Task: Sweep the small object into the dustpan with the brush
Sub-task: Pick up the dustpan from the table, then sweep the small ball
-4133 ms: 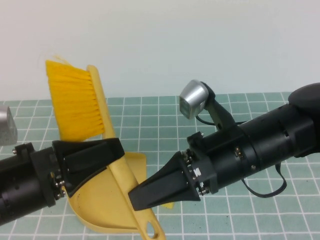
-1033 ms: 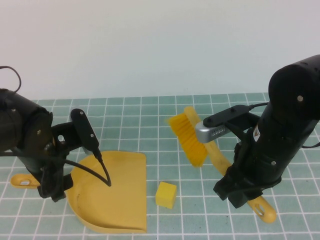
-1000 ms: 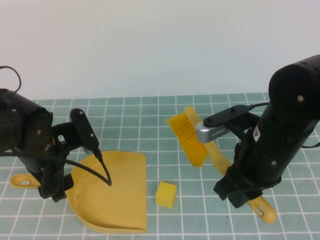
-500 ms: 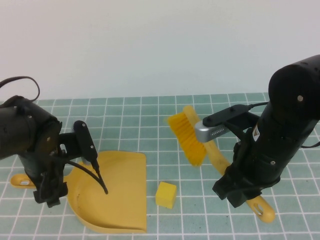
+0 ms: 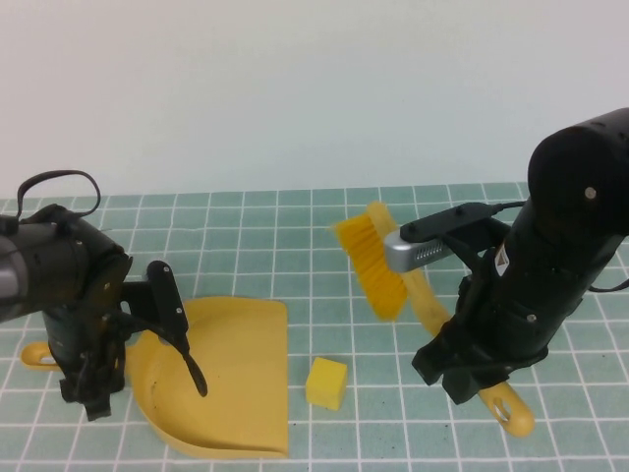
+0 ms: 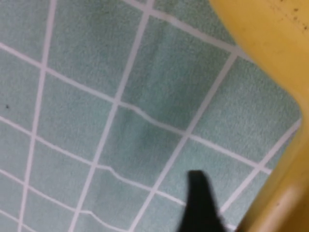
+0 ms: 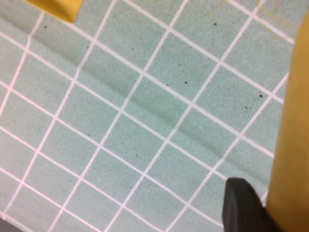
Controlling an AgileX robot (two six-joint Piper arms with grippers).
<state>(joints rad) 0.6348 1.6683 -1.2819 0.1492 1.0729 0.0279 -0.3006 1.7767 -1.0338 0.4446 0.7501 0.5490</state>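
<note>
Small object: a yellow cube (image 5: 327, 383) is seen on the table (image 5: 295, 226), just right of the dustpan's open edge.
Handling: judged light and rigid; it should be pushed by bristles, not grasped.
Dustpan (image 5: 231, 379): nothing is seen inside it.
Brush (image 5: 378, 270): raised, right of and beyond the cube.
Right hand (image 5: 472, 379): closed on the brush handle.
Left hand (image 5: 93, 388): at the dustpan handle; it is about half open.
</note>
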